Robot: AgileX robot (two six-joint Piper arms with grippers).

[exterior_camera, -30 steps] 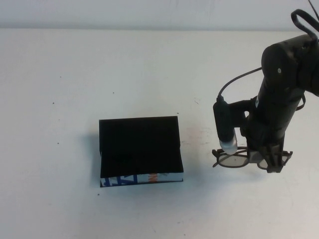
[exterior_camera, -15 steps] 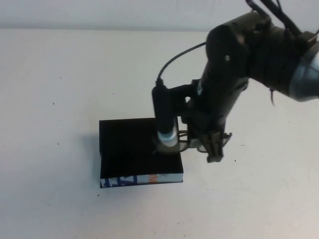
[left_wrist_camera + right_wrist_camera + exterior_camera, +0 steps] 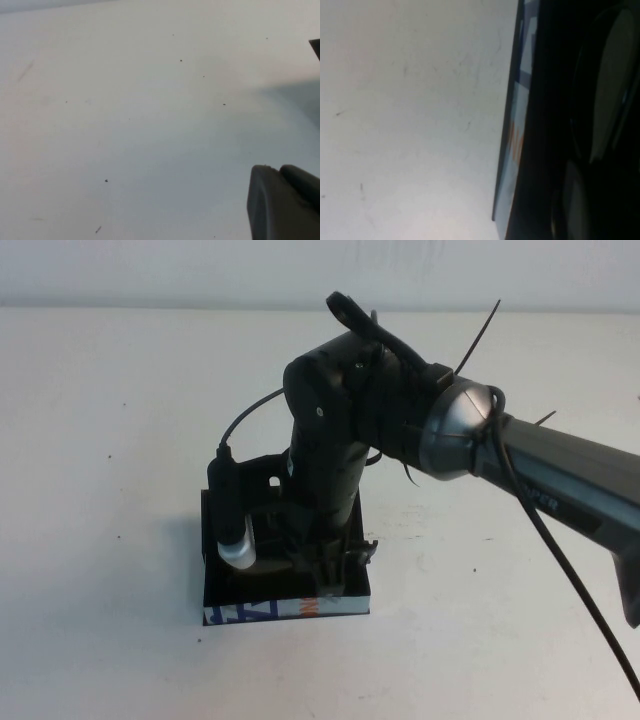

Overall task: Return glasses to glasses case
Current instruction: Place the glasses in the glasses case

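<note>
The glasses case [image 3: 232, 611] lies open on the white table, its white front side with blue and orange print facing me. My right gripper [image 3: 328, 575] hangs low over the case's black inside, shut on the glasses [image 3: 366, 549]; one end of the dark frame sticks out over the case's right edge. The arm hides most of the glasses and the case. The right wrist view shows the printed case front [image 3: 517, 135] and a clear lens [image 3: 612, 85] above the black lining. My left gripper [image 3: 280, 172] shows only in the left wrist view, over bare table, away from the case.
The white table [image 3: 120, 440] stretches all round the case. The right arm's long grey link [image 3: 560, 480] reaches in from the right, and its wrist camera [image 3: 232, 520] hangs over the case's left part.
My right gripper has carried the glasses leftward, from the table right of the case, across the case's right edge, to a spot low over its inside.
</note>
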